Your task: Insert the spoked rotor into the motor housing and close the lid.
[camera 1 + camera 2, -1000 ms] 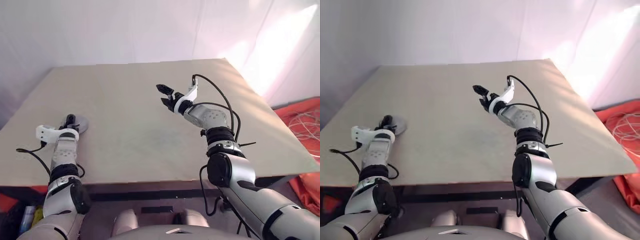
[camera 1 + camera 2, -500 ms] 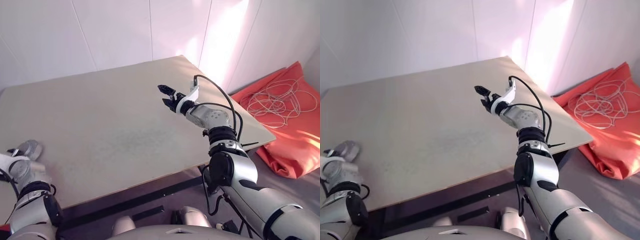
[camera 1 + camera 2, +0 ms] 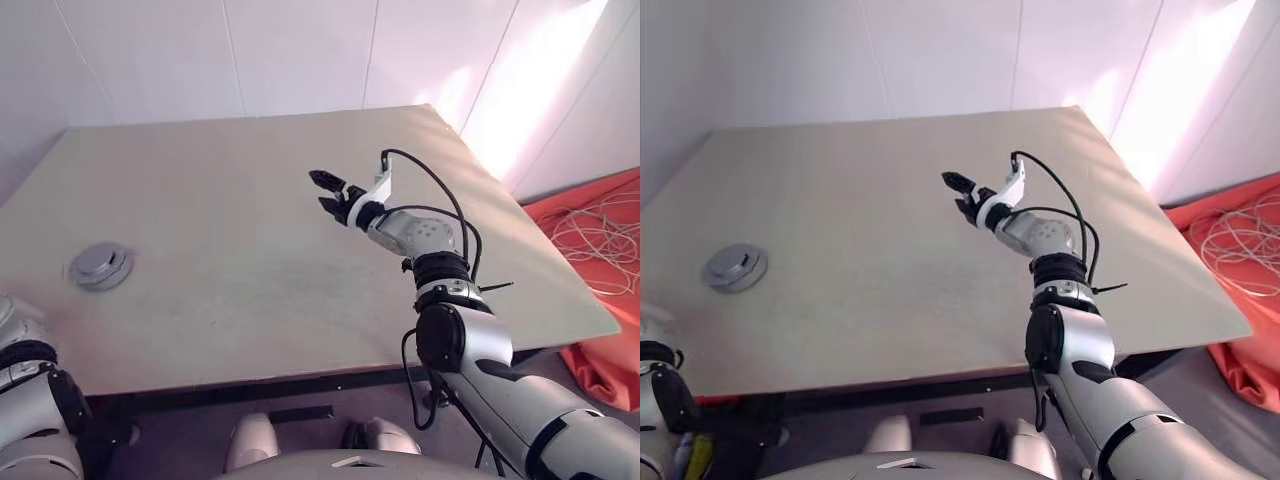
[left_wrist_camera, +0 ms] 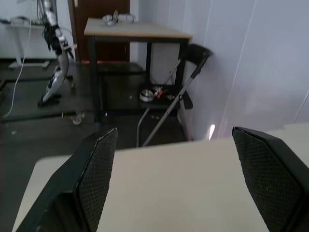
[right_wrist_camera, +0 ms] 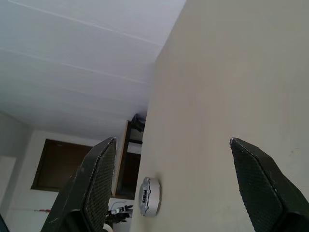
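Now, one round assembly on the table, lid down.

Motor housing: one round grey metal puck (image 3: 99, 266), lying flat near the table's left edge, well apart from both grippers. Being round, it has no long axis; its flat face points straight up.

Lid: grey disc (image 3: 735, 264) sitting closed on top of the housing, with a small raised step toward one side. Inner face hidden.

Spoked rotor: cannot be made out; the closed puck hides whatever is inside.

Count: one housing, one lid, seen as a single stacked piece. The right wrist view shows the same puck (image 5: 148, 196) edge-on, far across the tabletop.

Table: one pale beige top (image 3: 250, 210), otherwise bare around the puck.

Right gripper: (image 3: 324, 192) held above the middle of the table, pointing away from the robot and toward its left. Two black fingers (image 5: 99, 183) spread wide, nothing between them.

Left gripper: (image 4: 174, 179) over the table's left side, aimed sideways across a tabletop edge. Fingers (image 4: 96, 179) spread wide apart, holding nothing.

Beyond the table: one orange cloth (image 3: 600, 250) on the floor to the right with a pale cable (image 3: 590, 235) coiled on it; one folding chair (image 4: 178, 92) and one second table (image 4: 135, 31) in the left wrist view.
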Robot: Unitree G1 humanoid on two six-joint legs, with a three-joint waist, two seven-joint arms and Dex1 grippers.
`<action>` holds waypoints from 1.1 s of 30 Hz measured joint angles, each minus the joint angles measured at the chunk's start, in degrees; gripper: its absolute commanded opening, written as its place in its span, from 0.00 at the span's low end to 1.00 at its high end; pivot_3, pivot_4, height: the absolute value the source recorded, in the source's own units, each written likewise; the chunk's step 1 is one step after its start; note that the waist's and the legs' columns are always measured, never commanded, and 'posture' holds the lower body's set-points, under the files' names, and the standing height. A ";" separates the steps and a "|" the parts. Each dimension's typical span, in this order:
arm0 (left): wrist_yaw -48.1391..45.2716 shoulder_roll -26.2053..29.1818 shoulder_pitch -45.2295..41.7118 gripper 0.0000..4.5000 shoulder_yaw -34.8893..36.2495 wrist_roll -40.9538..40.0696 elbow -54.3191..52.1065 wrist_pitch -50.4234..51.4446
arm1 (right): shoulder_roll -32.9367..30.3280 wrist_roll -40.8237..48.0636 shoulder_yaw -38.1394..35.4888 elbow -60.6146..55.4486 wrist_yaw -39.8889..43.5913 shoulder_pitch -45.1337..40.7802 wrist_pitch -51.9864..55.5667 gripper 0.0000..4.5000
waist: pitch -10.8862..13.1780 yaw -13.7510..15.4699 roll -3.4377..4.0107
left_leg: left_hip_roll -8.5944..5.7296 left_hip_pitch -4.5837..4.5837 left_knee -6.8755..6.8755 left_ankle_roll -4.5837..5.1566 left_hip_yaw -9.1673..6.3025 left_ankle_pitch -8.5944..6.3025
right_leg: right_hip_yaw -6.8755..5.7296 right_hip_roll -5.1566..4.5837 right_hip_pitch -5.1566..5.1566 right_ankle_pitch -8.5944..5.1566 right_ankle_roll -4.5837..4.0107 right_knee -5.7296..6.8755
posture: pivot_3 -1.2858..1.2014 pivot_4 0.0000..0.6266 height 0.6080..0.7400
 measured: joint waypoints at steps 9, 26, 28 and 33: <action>-16.95 2.03 -12.19 0.89 -8.08 5.12 -6.88 -2.79 | 0.64 -1.92 6.28 -11.75 10.78 4.36 -3.80 0.95 | 0.05 0.84 -0.42 | -0.15 -0.04 0.04 -0.48 0.06 0.03 | 0.58 -0.01 -0.05 -0.26 0.58 0.36 | 0.52 0.00 1.00; -73.94 -18.21 -17.65 0.89 -19.27 -18.97 -32.06 36.66 | -13.55 -12.57 13.89 -14.59 28.55 4.35 -20.81 0.95 | 0.25 0.97 -0.56 | -0.18 -0.30 0.03 -0.16 0.36 0.24 | 0.69 -0.06 -0.26 -0.08 0.07 0.47 | 0.52 0.00 1.00; -76.82 -19.10 -16.46 0.89 -22.26 -18.15 -33.87 38.36 | -16.69 -12.86 14.24 -13.37 31.74 3.28 -20.53 0.95 | 0.26 0.82 -0.54 | -0.24 -0.37 0.04 -0.11 0.36 0.24 | 0.69 -0.02 -0.35 -0.08 0.07 0.48 | 0.52 0.00 1.00; -83.43 -19.13 -12.02 0.89 -28.32 -15.78 -38.87 41.91 | -25.76 -18.44 19.88 -14.52 43.21 4.51 -24.60 0.95 | 0.27 0.96 -0.53 | -0.36 -0.54 0.05 -0.02 0.36 0.22 | 0.68 0.04 -0.48 -0.09 0.07 0.46 | 0.52 0.00 1.00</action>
